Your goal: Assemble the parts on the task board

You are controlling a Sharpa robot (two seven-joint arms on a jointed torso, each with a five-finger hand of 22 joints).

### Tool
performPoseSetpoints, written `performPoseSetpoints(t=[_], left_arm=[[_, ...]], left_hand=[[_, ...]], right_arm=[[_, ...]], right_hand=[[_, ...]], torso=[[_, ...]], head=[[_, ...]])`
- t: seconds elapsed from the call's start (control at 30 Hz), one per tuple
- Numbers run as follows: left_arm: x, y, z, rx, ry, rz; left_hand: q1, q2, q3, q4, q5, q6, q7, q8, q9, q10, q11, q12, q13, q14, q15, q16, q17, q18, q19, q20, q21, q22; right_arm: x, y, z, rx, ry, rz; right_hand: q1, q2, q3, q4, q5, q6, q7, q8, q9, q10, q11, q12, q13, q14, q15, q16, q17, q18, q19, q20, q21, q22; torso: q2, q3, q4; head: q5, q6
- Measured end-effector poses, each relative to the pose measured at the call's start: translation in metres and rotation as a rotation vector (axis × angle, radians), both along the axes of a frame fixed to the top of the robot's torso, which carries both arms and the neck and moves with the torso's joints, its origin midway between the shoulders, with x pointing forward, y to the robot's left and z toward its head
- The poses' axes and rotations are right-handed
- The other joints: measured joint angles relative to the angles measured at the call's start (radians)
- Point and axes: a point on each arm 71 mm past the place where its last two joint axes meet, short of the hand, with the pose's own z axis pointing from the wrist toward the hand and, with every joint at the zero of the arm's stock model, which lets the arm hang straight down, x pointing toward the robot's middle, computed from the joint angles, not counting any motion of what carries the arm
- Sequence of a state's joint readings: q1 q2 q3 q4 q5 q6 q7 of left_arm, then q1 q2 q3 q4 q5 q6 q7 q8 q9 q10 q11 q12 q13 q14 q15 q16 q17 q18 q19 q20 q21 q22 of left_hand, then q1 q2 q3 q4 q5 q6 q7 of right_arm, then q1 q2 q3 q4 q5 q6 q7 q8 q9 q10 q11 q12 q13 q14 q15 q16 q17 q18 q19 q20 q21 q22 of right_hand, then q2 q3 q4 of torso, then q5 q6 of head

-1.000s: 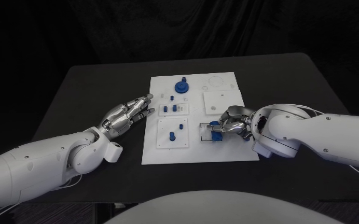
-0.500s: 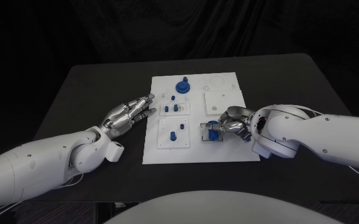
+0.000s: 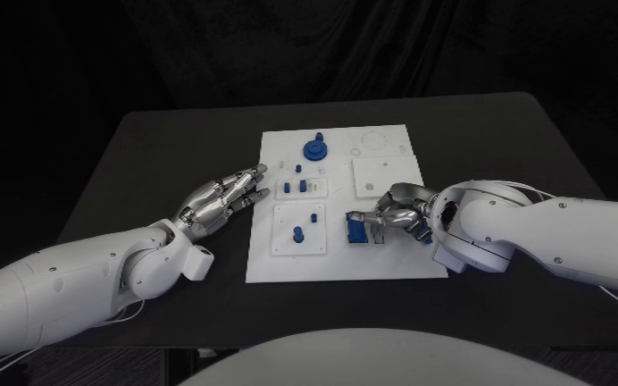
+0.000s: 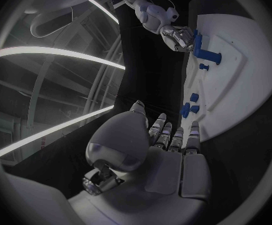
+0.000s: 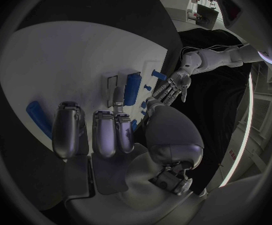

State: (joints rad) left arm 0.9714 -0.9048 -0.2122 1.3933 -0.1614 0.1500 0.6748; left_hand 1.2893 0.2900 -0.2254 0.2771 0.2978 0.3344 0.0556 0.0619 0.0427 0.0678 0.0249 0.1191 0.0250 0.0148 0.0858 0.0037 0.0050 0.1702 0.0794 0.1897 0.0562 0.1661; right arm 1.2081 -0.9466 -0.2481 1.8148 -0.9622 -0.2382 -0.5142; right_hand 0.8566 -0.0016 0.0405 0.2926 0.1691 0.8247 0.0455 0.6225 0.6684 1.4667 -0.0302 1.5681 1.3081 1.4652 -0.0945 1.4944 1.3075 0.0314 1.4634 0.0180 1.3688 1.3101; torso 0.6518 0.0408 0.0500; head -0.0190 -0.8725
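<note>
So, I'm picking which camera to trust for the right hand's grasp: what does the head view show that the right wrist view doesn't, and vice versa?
Head view alone: the round blue part at the task board's far end, and the right hand from outside, at a blue block. Right wrist view alone: that hand's fingers from behind, with a long blue part beyond them. Both: the white board and the open left hand.
</note>
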Motion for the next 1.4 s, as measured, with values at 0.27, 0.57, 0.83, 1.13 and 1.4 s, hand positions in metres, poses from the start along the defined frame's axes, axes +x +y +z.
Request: performPoseSetpoints(t=[0.27,0.57,0.83,1.13,1.4], left_arm=[[-0.001,0.000,-0.002,0.000,0.005,-0.001],[-0.003,0.003,-0.001,0.002,0.007,0.002],[-0.004,0.001,-0.001,-0.002,0.008,-0.001],[-0.004,0.002,-0.001,-0.001,0.008,0.001],[-0.004,0.003,-0.001,0.001,0.007,0.004]], left_hand=[[0.000,0.000,0.000,0.000,0.000,0.000,0.000,0.000,0.000,0.000,0.000,0.000,0.000,0.000,0.000,0.000,0.000,0.000,0.000,0.000,0.000,0.000],[0.000,0.000,0.003,-0.003,0.006,0.000,0.000,0.004,0.001,0.000,0.000,0.000,0.000,0.000,0.000,0.000,0.000,0.000,0.004,0.004,0.000,0.000],[0.000,0.000,0.003,-0.003,0.006,0.004,0.004,0.004,0.001,0.000,0.000,0.004,0.001,0.000,0.000,0.000,0.000,0.000,0.004,0.004,0.000,0.000],[0.004,-0.004,0.003,-0.003,0.006,0.004,0.004,0.004,0.002,0.000,0.000,0.006,0.001,0.000,0.000,0.000,0.001,0.000,0.004,0.004,0.000,0.000],[0.004,-0.004,0.005,-0.005,0.010,0.004,0.004,0.004,0.002,0.000,0.000,0.008,0.001,0.000,0.000,0.000,0.001,0.000,0.004,0.004,0.000,0.000]], right_arm=[[-0.001,-0.003,0.002,0.015,-0.016,-0.005],[0.003,-0.022,0.035,0.032,-0.121,-0.023],[0.007,-0.050,0.064,-0.010,-0.181,-0.063],[-0.002,-0.080,0.047,-0.162,-0.140,-0.085],[-0.011,-0.085,0.026,-0.280,-0.125,-0.047]], right_hand=[[0.000,0.009,-0.018,-0.006,-0.006,0.000,0.000,0.010,-0.001,0.000,0.000,0.000,0.000,0.000,0.000,0.000,0.000,0.000,0.000,0.000,0.000,0.000],[0.120,0.018,-0.050,-0.003,0.154,0.000,0.000,0.023,-0.004,0.000,0.000,0.000,0.000,0.000,0.000,0.000,0.000,0.000,0.000,0.000,0.000,0.000],[0.173,0.017,-0.063,-0.003,0.281,0.000,0.000,0.023,-0.021,0.000,0.000,0.000,0.000,0.000,0.000,0.000,0.000,0.000,0.000,0.000,0.000,0.000],[0.186,0.012,-0.065,-0.006,0.318,0.000,0.000,0.019,-0.026,0.000,0.000,0.000,0.000,0.000,0.000,0.000,0.000,0.000,0.000,0.000,0.000,0.000],[0.190,0.008,-0.065,-0.006,0.318,0.000,0.000,0.019,-0.026,0.000,0.000,0.000,-0.001,0.000,0.000,-0.003,0.000,0.000,0.000,0.000,-0.004,0.000]], torso=[[0.000,0.0000,0.0000],[0.000,0.0000,0.0000],[0.000,0.0001,0.0000],[0.000,0.0001,0.0000],[0.000,0.0000,0.0000]], head=[[0.003,0.000],[0.002,0.000],[-0.007,0.000],[-0.009,0.000],[-0.009,0.000]])
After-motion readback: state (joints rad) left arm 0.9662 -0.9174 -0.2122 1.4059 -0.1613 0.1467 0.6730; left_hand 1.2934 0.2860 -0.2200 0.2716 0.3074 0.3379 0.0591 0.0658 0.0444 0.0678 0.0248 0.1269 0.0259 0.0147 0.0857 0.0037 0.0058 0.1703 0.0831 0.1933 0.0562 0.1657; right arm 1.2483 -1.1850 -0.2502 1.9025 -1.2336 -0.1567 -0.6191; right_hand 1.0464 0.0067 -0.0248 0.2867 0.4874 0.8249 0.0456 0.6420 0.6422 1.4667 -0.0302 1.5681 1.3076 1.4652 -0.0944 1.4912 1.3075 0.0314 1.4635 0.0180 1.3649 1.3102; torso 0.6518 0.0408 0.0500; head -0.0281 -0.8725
